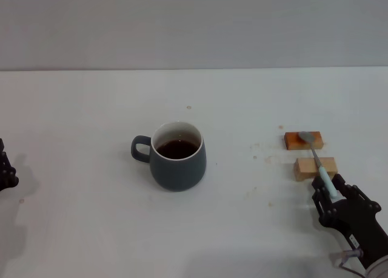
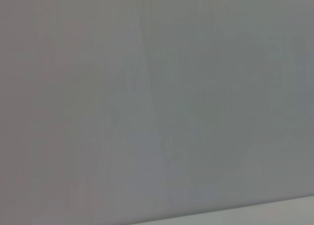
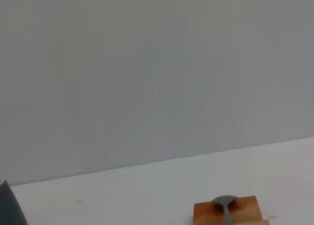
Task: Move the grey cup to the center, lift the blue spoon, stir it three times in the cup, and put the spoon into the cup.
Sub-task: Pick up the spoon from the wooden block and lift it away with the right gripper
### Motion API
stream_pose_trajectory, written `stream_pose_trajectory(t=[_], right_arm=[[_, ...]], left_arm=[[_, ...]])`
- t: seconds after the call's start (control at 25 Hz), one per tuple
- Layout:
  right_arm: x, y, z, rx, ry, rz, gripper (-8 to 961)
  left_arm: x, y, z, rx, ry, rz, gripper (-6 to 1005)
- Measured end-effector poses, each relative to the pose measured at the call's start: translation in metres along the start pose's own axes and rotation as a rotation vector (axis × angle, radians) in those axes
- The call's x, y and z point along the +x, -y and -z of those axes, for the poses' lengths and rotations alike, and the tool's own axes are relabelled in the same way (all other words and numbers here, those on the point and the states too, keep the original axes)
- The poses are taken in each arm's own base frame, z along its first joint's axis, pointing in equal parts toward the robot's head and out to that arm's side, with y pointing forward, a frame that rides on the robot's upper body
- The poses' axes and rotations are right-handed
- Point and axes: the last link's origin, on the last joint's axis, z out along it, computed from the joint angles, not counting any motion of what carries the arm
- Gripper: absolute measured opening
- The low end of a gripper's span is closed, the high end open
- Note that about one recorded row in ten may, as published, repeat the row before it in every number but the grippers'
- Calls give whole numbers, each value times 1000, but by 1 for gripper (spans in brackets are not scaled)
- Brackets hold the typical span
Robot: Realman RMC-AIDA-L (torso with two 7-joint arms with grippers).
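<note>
fingers of the right gripper (image 1: 330, 192) bracket the pale-blue end of the slim silver-bowled blue spoon (image 1: 315, 153), resting across two small wooden blocks (image 1: 309, 153); whether they grip, i cannot tell. rounded grey cup (image 1: 177, 156) sits mid-table, holding dark liquid. a loose pinch could let the handle slip. left gripper (image 1: 6, 169) idles at the table's edge.

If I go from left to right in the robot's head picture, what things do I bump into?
left gripper → grey cup → two wooden blocks with the blue spoon resting across them, and the right gripper at its handle.
</note>
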Motion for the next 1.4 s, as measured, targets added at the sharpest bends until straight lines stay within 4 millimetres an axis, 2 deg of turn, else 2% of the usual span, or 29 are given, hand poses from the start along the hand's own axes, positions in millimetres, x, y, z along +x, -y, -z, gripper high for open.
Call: stream_pose_trajectory(t=[0.28, 0.64, 0.84, 1.04, 1.4], right_arm=[[1, -2, -3, -3, -17, -7, 358], [1, 1, 4, 34, 7, -22, 325], [0, 0, 5, 34, 15, -25, 161], [-2, -3, 6, 25, 28, -41, 161], [-24, -14, 13, -6, 136, -40, 161]], left_arm=[[-1, 1, 1, 1, 4, -5, -2], [-2, 2, 2, 4, 7, -6, -2], [-3, 3, 3, 5, 16, -10, -2], [-3, 3, 2, 4, 16, -10, -2], [-4, 3, 3, 4, 21, -10, -2]])
